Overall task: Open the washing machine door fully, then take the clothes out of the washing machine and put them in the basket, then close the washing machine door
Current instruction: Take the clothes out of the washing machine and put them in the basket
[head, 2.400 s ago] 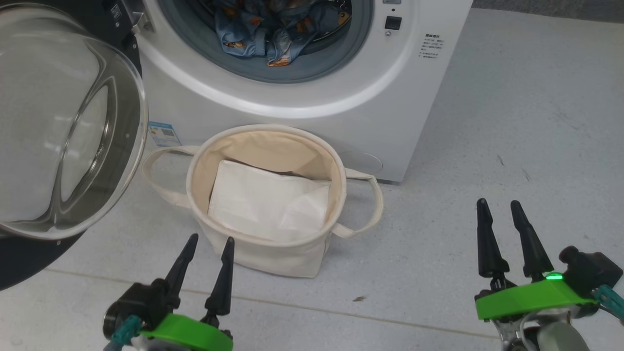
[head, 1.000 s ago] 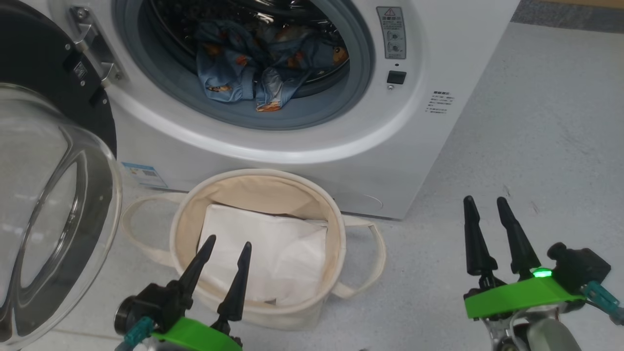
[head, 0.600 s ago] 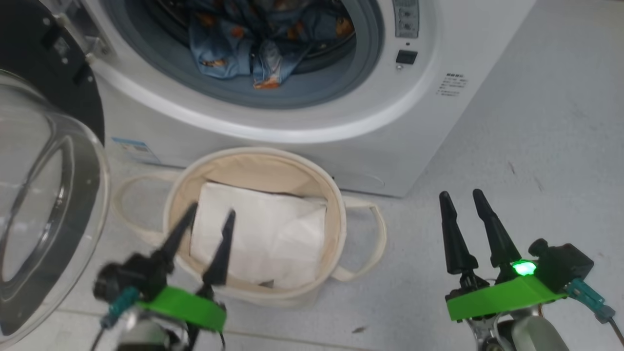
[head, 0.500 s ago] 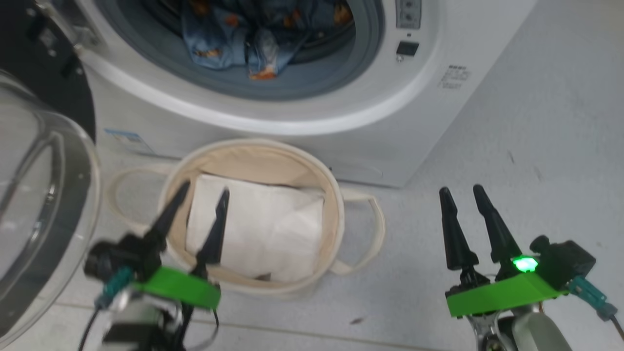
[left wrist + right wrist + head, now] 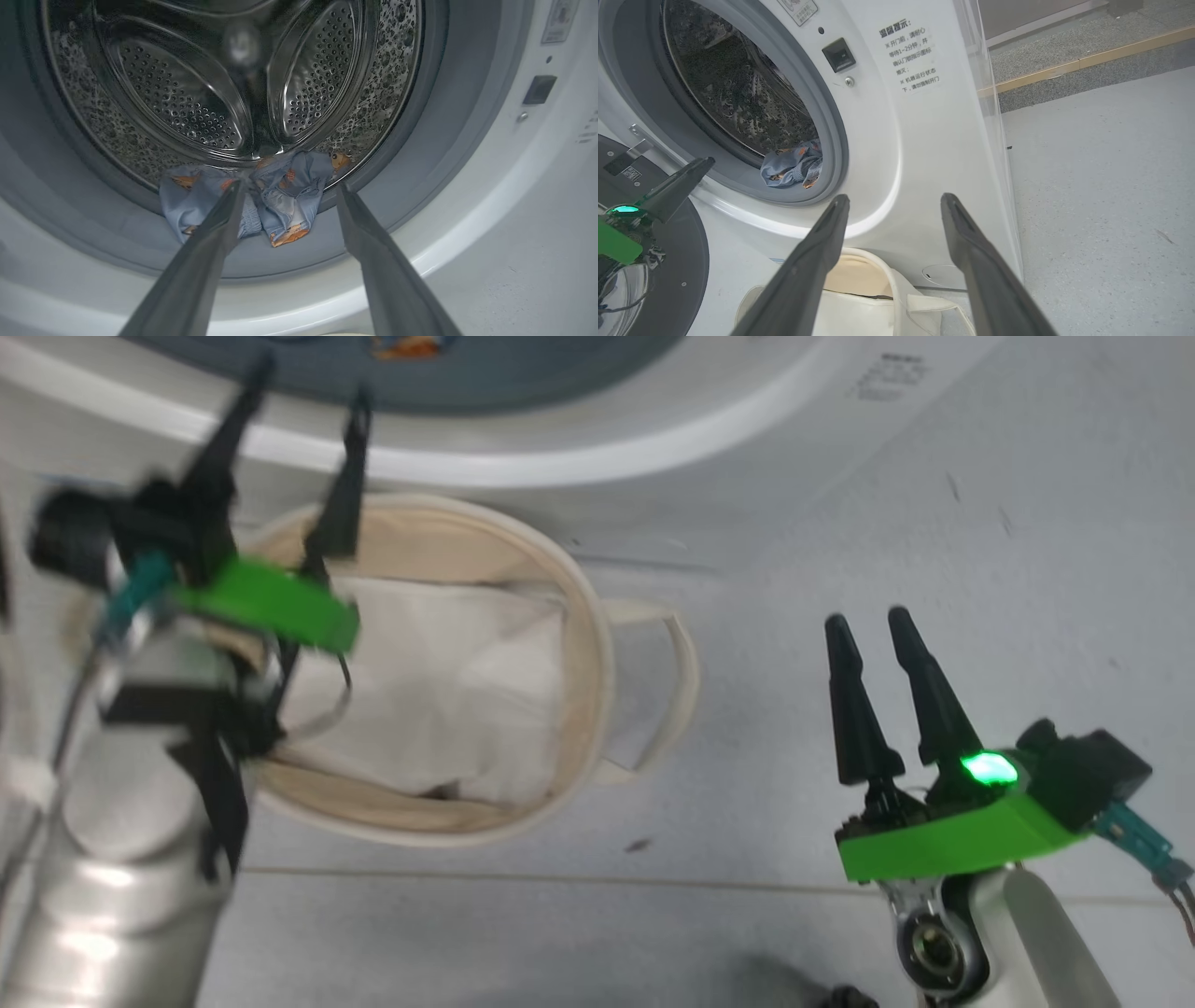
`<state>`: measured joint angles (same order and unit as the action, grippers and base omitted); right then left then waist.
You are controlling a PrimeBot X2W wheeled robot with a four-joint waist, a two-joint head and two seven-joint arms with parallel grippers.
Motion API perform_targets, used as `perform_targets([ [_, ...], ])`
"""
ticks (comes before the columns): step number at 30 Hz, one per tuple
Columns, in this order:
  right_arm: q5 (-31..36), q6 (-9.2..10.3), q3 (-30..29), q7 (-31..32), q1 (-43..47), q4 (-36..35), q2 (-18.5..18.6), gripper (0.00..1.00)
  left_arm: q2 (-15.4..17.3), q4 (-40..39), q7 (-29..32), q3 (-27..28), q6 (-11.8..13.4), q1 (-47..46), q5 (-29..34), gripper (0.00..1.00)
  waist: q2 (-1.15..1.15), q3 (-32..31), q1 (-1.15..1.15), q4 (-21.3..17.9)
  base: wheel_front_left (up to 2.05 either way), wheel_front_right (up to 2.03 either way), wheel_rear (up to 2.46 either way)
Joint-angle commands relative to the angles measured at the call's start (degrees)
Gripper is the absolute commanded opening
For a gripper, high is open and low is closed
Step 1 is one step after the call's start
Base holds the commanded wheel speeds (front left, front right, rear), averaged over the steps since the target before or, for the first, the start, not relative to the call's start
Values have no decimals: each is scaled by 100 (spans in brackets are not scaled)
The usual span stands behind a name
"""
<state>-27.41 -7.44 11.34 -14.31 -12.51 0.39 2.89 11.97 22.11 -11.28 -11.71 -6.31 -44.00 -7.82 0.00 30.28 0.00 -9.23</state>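
Note:
The washing machine [image 5: 901, 140] stands with its drum uncovered. Its door [image 5: 684, 261] hangs swung out at the left, black rim showing. The blue printed clothes [image 5: 280, 196] lie at the drum's front lip, partly over the grey seal [image 5: 420, 154]. My left gripper [image 5: 289, 185] is open and empty, held in front of the drum mouth with the clothes just beyond its tips; it is blurred above the basket [image 5: 597, 644] in the head view. My right gripper [image 5: 866, 618] hangs open and empty over the floor, right of the basket.
A plain white sheet [image 5: 448, 653] lies folded inside the basket, which stands against the machine's front. Grey floor [image 5: 934, 523] stretches to the right of the machine. A latch button [image 5: 838, 55] and printed text [image 5: 908, 56] sit right of the drum opening.
My left arm has moved from beside the basket to the drum mouth. The head camera has tilted down, so the machine has slid up the picture. The right gripper has hardly moved.

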Motion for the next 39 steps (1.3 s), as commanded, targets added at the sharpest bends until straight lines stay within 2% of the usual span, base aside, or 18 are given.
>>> perform_targets([
  [1,-78,-5,173,-69,-84,-216,-2,100,221,-85,174,215,77,-350,60,100,0,351,0,-284,0,0,0],
  [5,-266,-5,431,-69,-194,-258,-2,100,435,359,670,205,293,-1127,329,100,0,591,0,-532,0,0,0],
  [12,-496,-5,748,-69,-253,-330,-2,100,785,1202,1081,-9,783,-1938,1013,100,0,902,0,-823,0,0,0],
  [29,-699,-5,1048,-69,-199,-436,-2,100,1398,2577,1307,-558,1219,-3174,1931,100,0,1135,0,-1103,0,0,0],
  [35,-650,-5,1099,-69,-215,-427,-2,100,1398,2953,1354,-691,1304,-3407,2028,100,0,1163,0,-1057,0,0,0],
  [36,-642,-5,1104,-69,-226,-430,-2,100,1382,3000,1342,-704,1290,-3442,2017,92,0,1174,0,-1048,0,0,0],
  [37,-637,-5,1104,-69,-237,-433,-2,100,1366,3041,1315,-715,1272,-3471,2000,0,0,1181,0,-1039,0,0,0],
  [39,-628,-5,1094,-69,-257,-436,-2,100,1334,3112,1243,-732,1238,-3513,1960,0,0,1188,0,-1019,0,0,0],
])
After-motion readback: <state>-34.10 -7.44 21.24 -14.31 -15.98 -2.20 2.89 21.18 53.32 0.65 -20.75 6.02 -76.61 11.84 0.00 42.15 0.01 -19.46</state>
